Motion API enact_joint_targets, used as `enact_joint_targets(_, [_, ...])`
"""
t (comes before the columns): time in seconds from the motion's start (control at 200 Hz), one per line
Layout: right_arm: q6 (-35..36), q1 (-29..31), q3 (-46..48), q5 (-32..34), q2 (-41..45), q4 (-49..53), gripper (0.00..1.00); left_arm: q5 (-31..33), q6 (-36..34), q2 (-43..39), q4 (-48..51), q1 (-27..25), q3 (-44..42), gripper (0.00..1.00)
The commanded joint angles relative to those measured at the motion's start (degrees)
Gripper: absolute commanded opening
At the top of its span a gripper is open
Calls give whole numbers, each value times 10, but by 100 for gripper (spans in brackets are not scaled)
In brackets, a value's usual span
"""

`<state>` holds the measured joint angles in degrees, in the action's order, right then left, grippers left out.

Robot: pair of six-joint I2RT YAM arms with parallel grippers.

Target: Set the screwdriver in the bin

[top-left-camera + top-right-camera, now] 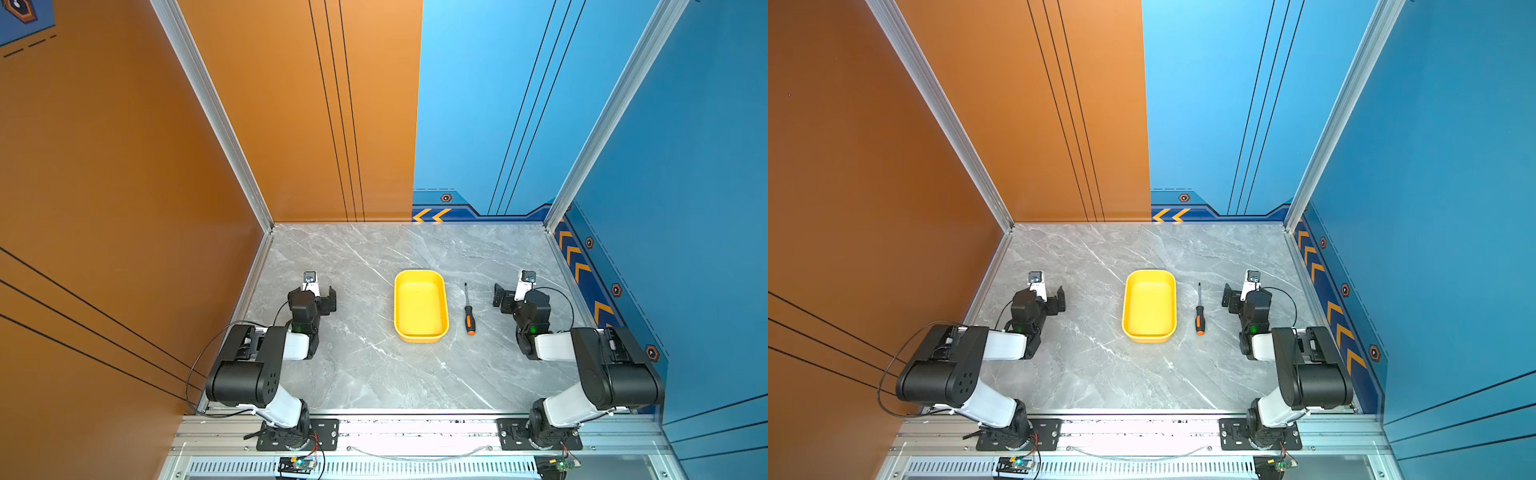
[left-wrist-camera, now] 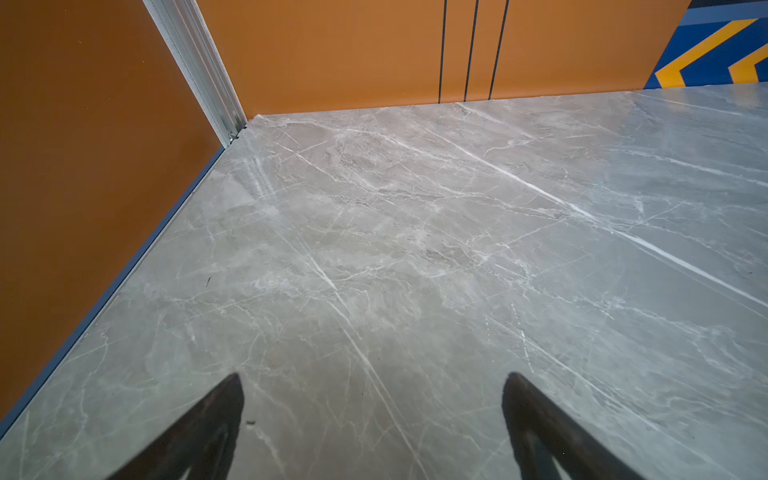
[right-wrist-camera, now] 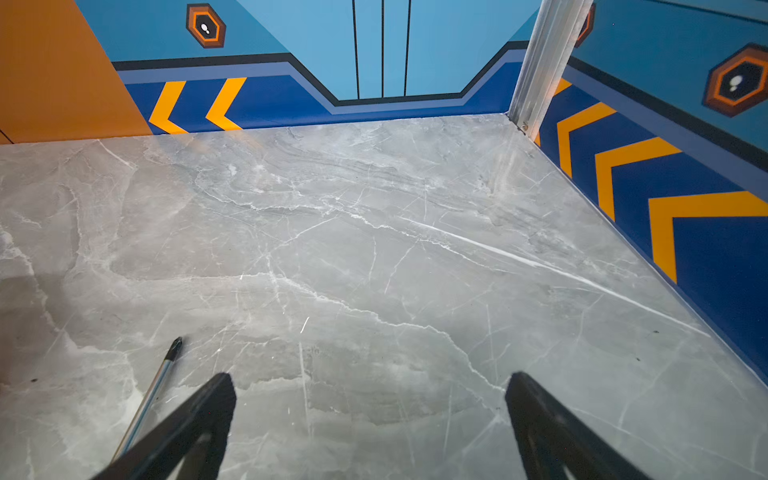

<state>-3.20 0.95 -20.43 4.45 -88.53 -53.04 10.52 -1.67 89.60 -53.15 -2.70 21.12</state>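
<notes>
Pre-grasp stage, nothing picked yet. Screwdriver (image 1: 468,309) lies flat on tabletop (image 1: 374,374), just beside bin (image 1: 420,337) at its 3 o'clock, tip to 12. R claw (image 1: 500,297) spread, empty, at screwdriver's 3. L claw (image 1: 330,299) spread, at bin's 9. Next, I reckon: R goes over handle, drops, pinches across it.

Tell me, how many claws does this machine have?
2. The left claw sits left of the bin, the right claw right of the screwdriver. Both are open and hold nothing. None seems hidden.
</notes>
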Motion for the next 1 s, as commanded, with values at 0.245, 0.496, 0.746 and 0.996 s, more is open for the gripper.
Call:
enact_joint_targets(0.245, [-4, -5, -10, -13, -2, 10, 100, 4, 8, 2, -6, 1, 4, 98])
enact_joint_targets(0.496, [-7, 2, -11, 18, 39, 45, 96, 9, 1, -35, 18, -6, 2, 98])
enact_joint_targets(0.746, [-39, 24, -80, 3, 177, 304, 94, -26, -2, -174, 180, -24, 29, 98])
enact_joint_targets(0.996, [-109, 103, -190, -65, 185, 591, 93, -100, 75, -241, 304, -83, 56, 98])
